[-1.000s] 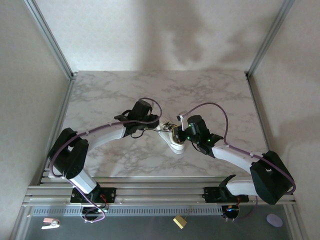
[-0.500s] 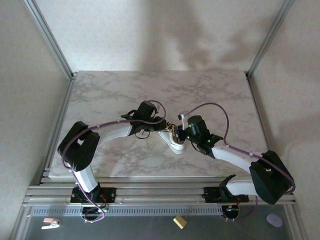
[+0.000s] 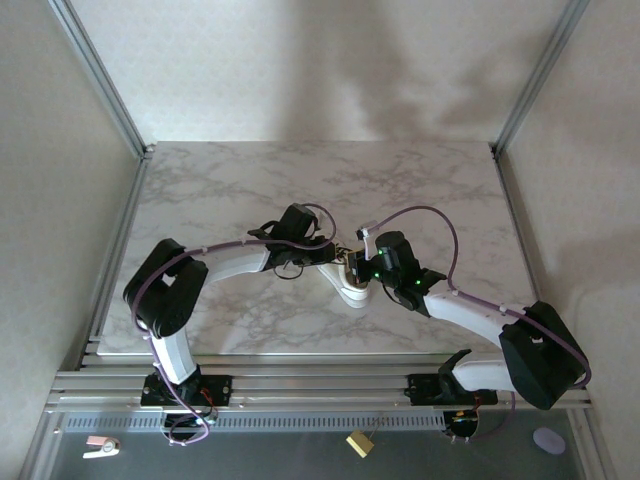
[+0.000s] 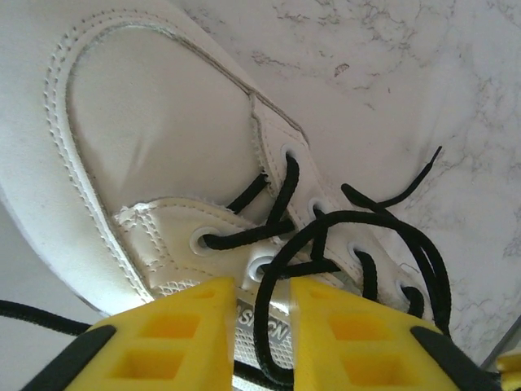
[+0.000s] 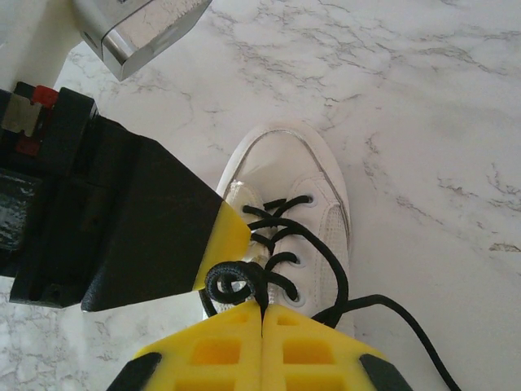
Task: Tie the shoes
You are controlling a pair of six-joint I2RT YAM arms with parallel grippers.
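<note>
The sneaker [image 3: 351,288] lies near the middle of the counter [image 3: 230,180], with both arms meeting over its laced front. My right fingers [image 5: 220,350] are clenched, pinching the black lace [image 5: 234,281] just below where it bunches into a small coil over the eyelets [image 5: 295,262]. My left fingers [image 4: 195,326] stand narrowly parted. One strand of a lace loop [image 4: 342,216] runs through the gap, and they are not pressing on it yet. To do this step well, I judge as follows. Hold the right pinch firm so the coil does not slacken. Seat the strand deep between the left fingers, not at the tips, before clamping. Clamp one strand only, clear of the eyelet flap. Then draw outward slowly and low, so the sneaker neither lifts nor slides.
</note>
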